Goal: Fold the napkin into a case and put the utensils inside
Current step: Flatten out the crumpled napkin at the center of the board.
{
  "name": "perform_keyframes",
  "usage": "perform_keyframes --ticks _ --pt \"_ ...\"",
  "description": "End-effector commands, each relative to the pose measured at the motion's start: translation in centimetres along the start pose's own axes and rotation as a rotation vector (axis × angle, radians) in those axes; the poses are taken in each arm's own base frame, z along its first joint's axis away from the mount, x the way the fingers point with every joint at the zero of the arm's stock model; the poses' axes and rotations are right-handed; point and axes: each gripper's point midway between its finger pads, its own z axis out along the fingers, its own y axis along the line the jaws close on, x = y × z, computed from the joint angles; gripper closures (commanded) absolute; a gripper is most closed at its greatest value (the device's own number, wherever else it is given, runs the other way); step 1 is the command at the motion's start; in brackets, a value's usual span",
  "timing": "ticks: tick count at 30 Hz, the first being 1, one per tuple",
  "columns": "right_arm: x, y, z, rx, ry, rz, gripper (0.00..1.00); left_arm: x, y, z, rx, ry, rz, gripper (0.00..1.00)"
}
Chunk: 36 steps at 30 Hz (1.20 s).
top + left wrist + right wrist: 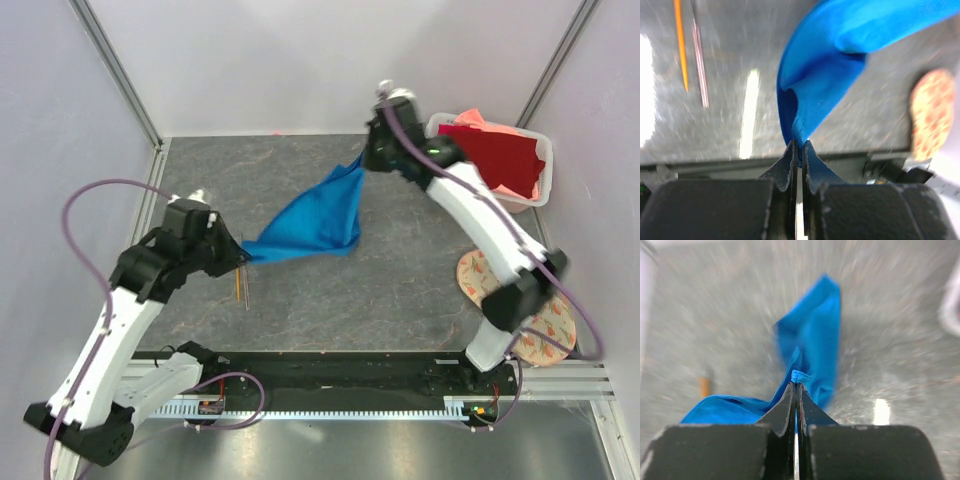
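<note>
The bright blue napkin (318,215) hangs sagging, stretched by two corners above the table (400,290). Thin orange-brown utensils (241,287) lie flat beneath its left corner.

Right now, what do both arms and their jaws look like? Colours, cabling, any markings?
Left arm and right arm: white link shells, with black joints and wrists. A purple cable loops loose along each. The jaws are matte black, with blocky bodies tapering to thin wedge tips. No markings are readable; the wrist views are blurred.
</note>
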Motion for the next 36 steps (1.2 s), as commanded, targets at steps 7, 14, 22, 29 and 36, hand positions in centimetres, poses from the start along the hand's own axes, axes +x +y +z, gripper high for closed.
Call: perform_keyframes --ticks 7,14,22,29,36 --pt "-3.6 -5.0 -18.1 -0.049 -0.235 0.067 1.00 -5.9 -2.8 -10.9 0.215 -0.422 0.005 0.98" --pt "8.9 -6.8 -15.9 -0.125 0.018 0.125 1.00 0.8 -0.2 -5.2 0.215 -0.179 -0.120 0.98" --pt "24.7 -12.7 -13.8 0.007 0.292 0.260 1.00 6.2 4.0 1.5 0.067 0.027 -0.237 0.98" --pt "31.6 -14.3 -12.5 0.078 0.485 0.327 1.00 8.0 4.4 5.9 -0.035 0.198 -0.239 0.98" --pt "32.2 -16.7 -12.2 0.248 0.538 0.274 1.00 9.7 3.7 9.1 -0.057 0.395 -0.128 0.98"
